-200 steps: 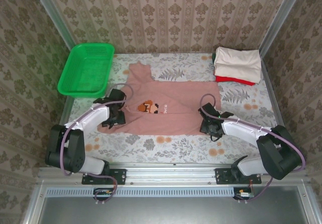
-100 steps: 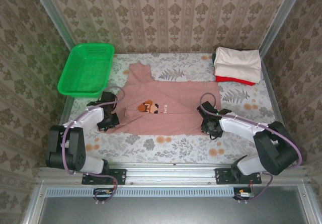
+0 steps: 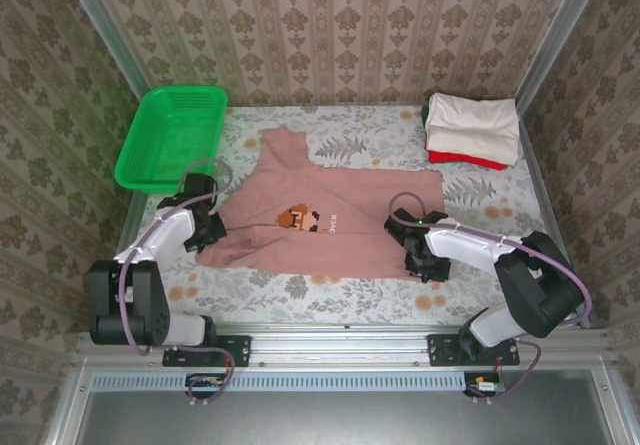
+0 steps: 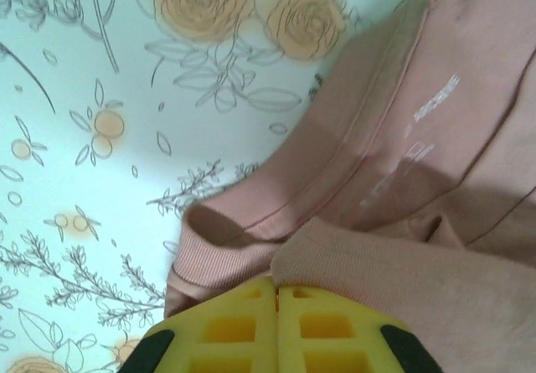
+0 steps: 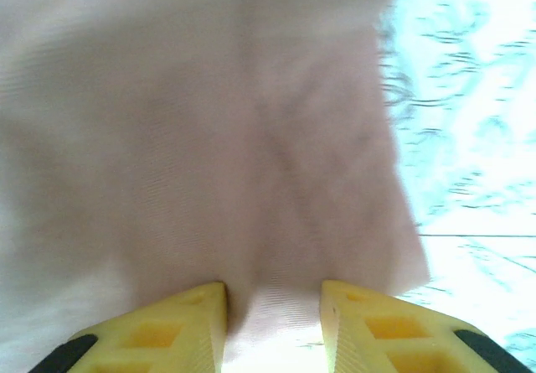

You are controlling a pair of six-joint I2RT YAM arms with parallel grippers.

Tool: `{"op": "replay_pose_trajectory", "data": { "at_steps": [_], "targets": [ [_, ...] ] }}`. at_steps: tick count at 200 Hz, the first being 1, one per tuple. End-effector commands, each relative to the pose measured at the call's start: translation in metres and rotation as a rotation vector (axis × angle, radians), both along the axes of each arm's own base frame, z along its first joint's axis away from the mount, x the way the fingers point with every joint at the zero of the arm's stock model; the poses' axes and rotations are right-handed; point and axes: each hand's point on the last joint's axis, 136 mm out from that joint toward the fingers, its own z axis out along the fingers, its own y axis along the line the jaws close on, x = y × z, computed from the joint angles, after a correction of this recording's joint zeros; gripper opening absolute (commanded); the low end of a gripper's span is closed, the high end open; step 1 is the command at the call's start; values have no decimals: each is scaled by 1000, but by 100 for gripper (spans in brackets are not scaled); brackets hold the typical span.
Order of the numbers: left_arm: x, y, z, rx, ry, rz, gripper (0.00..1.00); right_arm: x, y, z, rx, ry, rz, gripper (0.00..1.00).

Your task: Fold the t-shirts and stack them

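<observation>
The pink shirt point(image 3: 318, 215), mid-frame, has just been shifted slightly right and toward the front, its collar end pinched by the closed left gripper point(image 4: 277, 293) and its hem straddled by the part-open right gripper point(image 5: 274, 293), so folding is underway.

Three t-shirts: one pink t-shirt point(image 3: 320, 215), one cream t-shirt point(image 3: 472, 125), one red t-shirt point(image 3: 470, 158); one green basket point(image 3: 172, 137).

The spread t-shirt point(image 3: 320, 215) lies in the middle of the desk point(image 3: 480, 300). The basket point(image 3: 172, 137) stands at the far left corner, the folded t-shirts point(image 3: 472, 130) are stacked at the far right corner. The left gripper point(image 3: 210, 233) sits at the shirt's left edge, the right gripper point(image 3: 418, 257) at its near right corner.
</observation>
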Motion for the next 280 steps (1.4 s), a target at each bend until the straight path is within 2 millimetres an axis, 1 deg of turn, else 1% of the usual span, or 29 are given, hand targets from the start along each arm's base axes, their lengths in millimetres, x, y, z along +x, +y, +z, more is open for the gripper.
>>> {"op": "replay_pose_trajectory", "data": {
  "at_steps": [1, 14, 36, 44, 57, 78, 87, 97, 106, 127, 142, 144, 159, 164, 170, 175, 180, 185, 193, 198, 205, 222, 233, 240, 246, 256, 259, 271, 280],
  "targets": [
    [27, -10, 17, -10, -49, -64, 0, -3, -29, 19, -107, 36, 2, 39],
    [39, -25, 28, -1, -66, -122, 0, 9, -26, 24, -74, 14, 26, 40],
    [53, -50, 45, 34, -101, -201, 0, 31, 10, 35, 101, -68, 123, 45],
    [58, -57, 50, 35, -117, -221, 0, 40, 26, 51, 169, -142, 178, 48],
    [66, -62, 59, 41, -137, -234, 0, 51, 43, 74, 223, -235, 238, 53],
    [85, -66, 72, 83, -176, -261, 0, 62, 57, 95, 272, -340, 306, 58],
    [96, -70, 73, 87, -189, -277, 0, 67, 64, 103, 294, -382, 322, 60],
    [107, -72, 69, 95, -187, -290, 0, 74, 76, 109, 336, -424, 348, 61],
    [119, -75, 66, 106, -186, -308, 0, 81, 93, 116, 388, -467, 384, 62],
    [143, -93, 52, 69, -180, -348, 0, 100, 145, 125, 500, -553, 503, 62],
    [157, -101, 48, 77, -172, -365, 0, 111, 177, 123, 530, -553, 560, 62],
    [158, -102, 48, 80, -172, -366, 0, 112, 181, 118, 530, -538, 568, 62],
    [170, -101, 33, 103, -135, -369, 0, 122, 216, 108, 530, -509, 637, 61],
    [172, -99, 27, 116, -114, -363, 4, 125, 225, 104, 525, -498, 653, 61],
    [174, -97, 21, 135, -87, -362, 6, 128, 239, 100, 529, -484, 676, 61],
    [174, -95, 15, 151, -63, -360, 6, 131, 251, 96, 534, -475, 701, 60],
    [175, -93, 12, 163, -44, -355, 10, 133, 262, 92, 540, -466, 722, 60],
    [174, -93, 10, 165, -31, -357, 17, 135, 273, 89, 545, -454, 740, 59],
    [172, -92, 9, 169, -15, -357, 35, 139, 290, 83, 551, -440, 767, 56],
    [170, -92, 10, 171, -11, -356, 43, 142, 300, 80, 553, -435, 778, 54],
    [167, -90, 15, 172, -20, -348, 48, 148, 309, 73, 554, -421, 780, 52],
    [153, -81, 29, 146, -42, -308, 66, 161, 329, 64, 587, -416, 762, 48],
    [141, -72, 40, 106, -64, -270, 87, 168, 337, 61, 605, -416, 742, 46],
    [131, -67, 45, 83, -80, -245, 96, 173, 342, 62, 619, -423, 730, 46],
    [122, -62, 50, 63, -96, -224, 99, 176, 346, 62, 633, -426, 715, 46],
    [107, -55, 52, 28, -114, -188, 100, 180, 355, 61, 666, -422, 703, 46],
    [103, -53, 56, 18, -130, -176, 100, 180, 358, 60, 676, -420, 703, 46],
    [82, -46, 51, -22, -144, -138, 100, 184, 368, 56, 707, -408, 689, 46],
    [71, -48, 48, -63, -159, -134, 100, 187, 371, 49, 709, -387, 673, 45]
  ]
}}
